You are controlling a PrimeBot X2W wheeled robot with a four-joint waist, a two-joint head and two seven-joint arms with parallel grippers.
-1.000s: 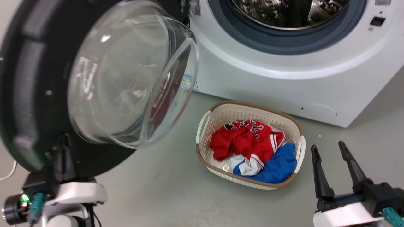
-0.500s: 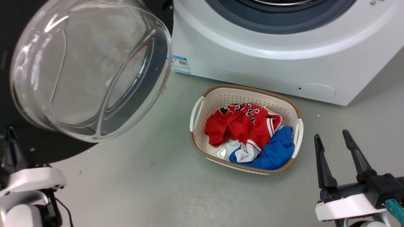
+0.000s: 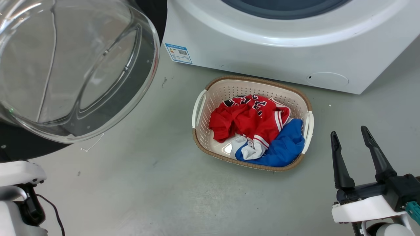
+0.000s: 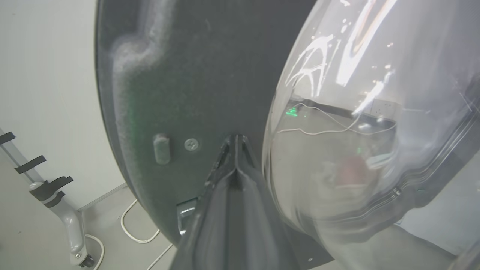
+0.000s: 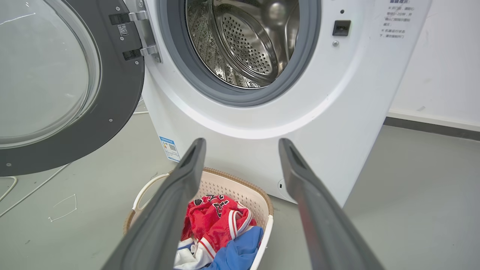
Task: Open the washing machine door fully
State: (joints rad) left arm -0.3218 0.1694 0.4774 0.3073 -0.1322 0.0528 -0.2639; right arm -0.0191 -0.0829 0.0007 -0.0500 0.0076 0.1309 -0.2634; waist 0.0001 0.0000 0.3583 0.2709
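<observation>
The washing machine door (image 3: 65, 72) stands swung out at the upper left, its clear glass bowl bulging from a black ring (image 5: 116, 93). The white washing machine (image 3: 262, 49) lies along the top; its steel drum (image 5: 243, 45) and grey gasket are uncovered. In the left wrist view my left gripper (image 4: 236, 138) is shut, its tip against the door's black inner face (image 4: 180, 93) beside the glass. Its white forearm (image 3: 16, 173) sits at the lower left. My right gripper (image 3: 348, 131) hangs open and holds nothing, right of the basket, and points at the washer front (image 5: 242, 142).
A beige laundry basket (image 3: 200, 98) with red, white and blue clothes (image 3: 252, 121) stands on the grey floor in front of the washer. A blue label (image 3: 178, 53) and round cap (image 3: 327, 79) sit low on the washer. White cables (image 4: 135, 232) trail behind the door.
The head camera has tilted down, shifting the whole picture. Beyond that, the door has swung further out to the left, uncovering the blue label, with my left arm following it. My right gripper stays open.
</observation>
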